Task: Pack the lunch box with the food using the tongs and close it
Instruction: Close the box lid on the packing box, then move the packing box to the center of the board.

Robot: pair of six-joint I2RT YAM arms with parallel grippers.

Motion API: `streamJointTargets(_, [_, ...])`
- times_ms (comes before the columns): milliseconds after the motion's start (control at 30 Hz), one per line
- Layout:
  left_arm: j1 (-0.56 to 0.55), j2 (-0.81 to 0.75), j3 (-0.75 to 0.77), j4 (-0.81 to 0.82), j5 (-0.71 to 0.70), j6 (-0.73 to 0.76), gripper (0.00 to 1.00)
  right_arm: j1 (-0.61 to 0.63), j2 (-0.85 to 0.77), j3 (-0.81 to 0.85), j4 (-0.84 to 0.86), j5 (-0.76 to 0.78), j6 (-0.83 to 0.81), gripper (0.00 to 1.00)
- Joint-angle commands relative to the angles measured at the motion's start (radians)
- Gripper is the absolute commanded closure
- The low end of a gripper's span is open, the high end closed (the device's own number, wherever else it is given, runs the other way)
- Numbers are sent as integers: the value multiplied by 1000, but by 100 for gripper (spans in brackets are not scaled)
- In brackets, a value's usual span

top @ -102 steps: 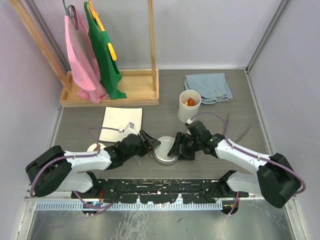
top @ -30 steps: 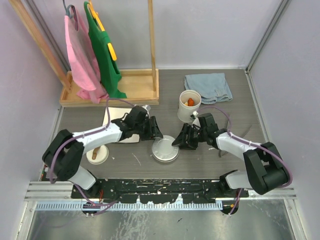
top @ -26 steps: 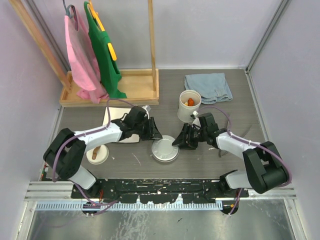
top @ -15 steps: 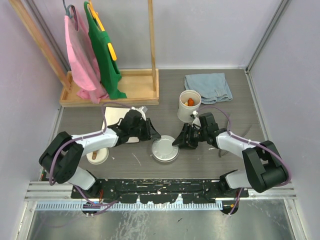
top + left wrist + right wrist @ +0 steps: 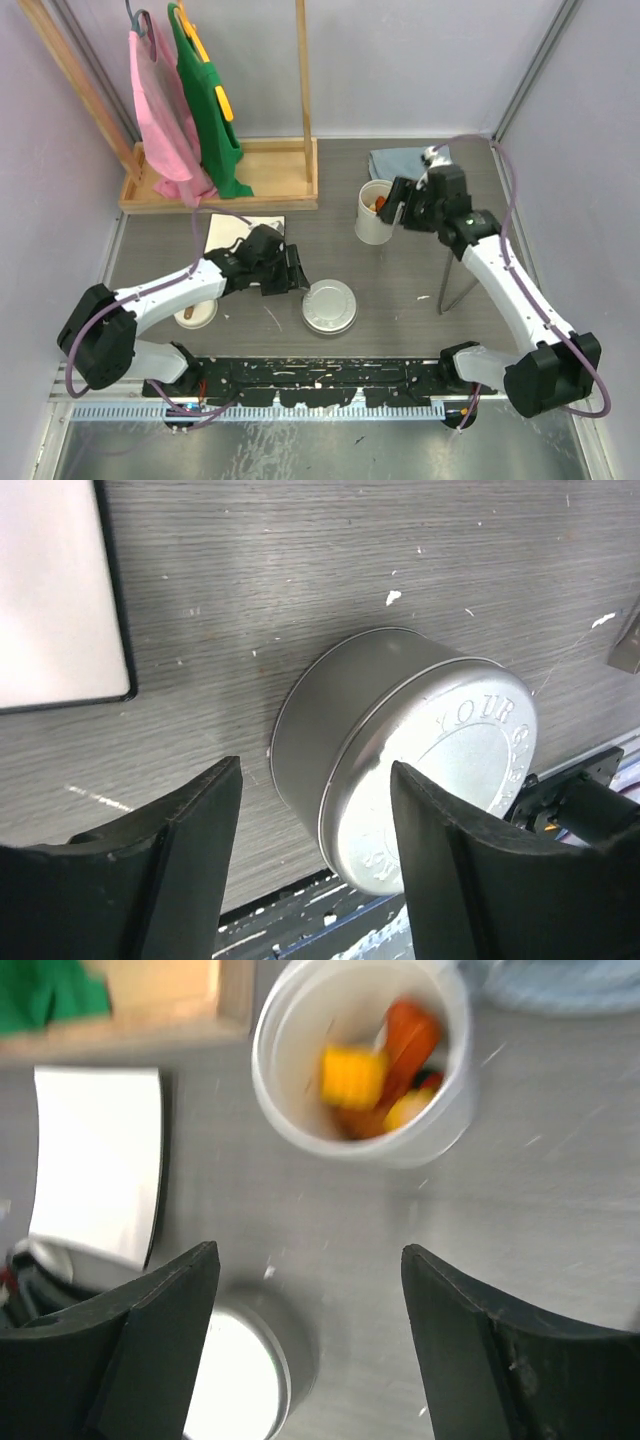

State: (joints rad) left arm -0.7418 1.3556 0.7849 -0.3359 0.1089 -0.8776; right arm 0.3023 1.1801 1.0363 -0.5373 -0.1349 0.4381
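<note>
The steel tin (image 5: 330,305) stands closed under its flat lid at the table's near middle. My left gripper (image 5: 291,274) hovers just left of it, open and empty; the left wrist view shows the tin (image 5: 400,760) ahead of the left gripper (image 5: 312,772). Further back, the white tub (image 5: 378,212) stands open with orange and yellow food (image 5: 385,1055) inside. My right gripper (image 5: 394,207) hangs open above the tub's right side. The tongs (image 5: 444,280) lie on the table to the right, untouched. The white lid with its brown handle (image 5: 194,312) rests at the near left, partly under my left arm.
A white square plate (image 5: 238,240) lies behind my left gripper. A blue towel (image 5: 415,172) sits at the back right. The wooden rack (image 5: 270,165) with pink and green clothes stands at the back left.
My right gripper has lifted away from the tin, swung back over the tub and opened wider. My left gripper has barely moved and still sits beside the tin.
</note>
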Motion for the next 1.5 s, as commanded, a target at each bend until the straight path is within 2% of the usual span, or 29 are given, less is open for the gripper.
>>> streamJointTargets(0, [18,-77,86,-107,-51,29,32,-133,66,198,-80,178,-95,21])
streamJointTargets(100, [44,-144,107,-117,-36,37,26,-227,236,384,-114,78,-77,20])
streamJointTargets(300, [132,-251,86,-236,-71,49,16,-269,544,698,-139,16,-41,20])
streamJointTargets(400, [212,-338,27,-296,-106,19,10,-281,688,846,-156,-35,-35,21])
streamJointTargets(467, [298,-393,-15,-330,-109,-1,7,-281,813,982,-223,-134,-33,23])
streamJointTargets(600, [427,-491,-75,-411,-125,-20,4,-276,924,1045,-207,-221,-13,24])
streamJointTargets(733, [567,-568,-104,-481,-144,-10,2,-262,1032,1118,-262,-367,-37,26])
streamJointTargets(867, [688,-630,-108,-547,-182,2,2,-225,1034,1065,-271,-424,-86,26])
streamJointTargets(1000, [759,-649,-111,-589,-226,-6,2,-216,970,918,-232,-461,-95,26])
streamJointTargets(1267, [775,-648,-123,-646,-344,-85,2,-180,790,592,-145,-534,-129,26])
streamJointTargets(1467, [776,-607,-154,-583,-373,-66,2,-166,703,471,-119,-525,-129,26])
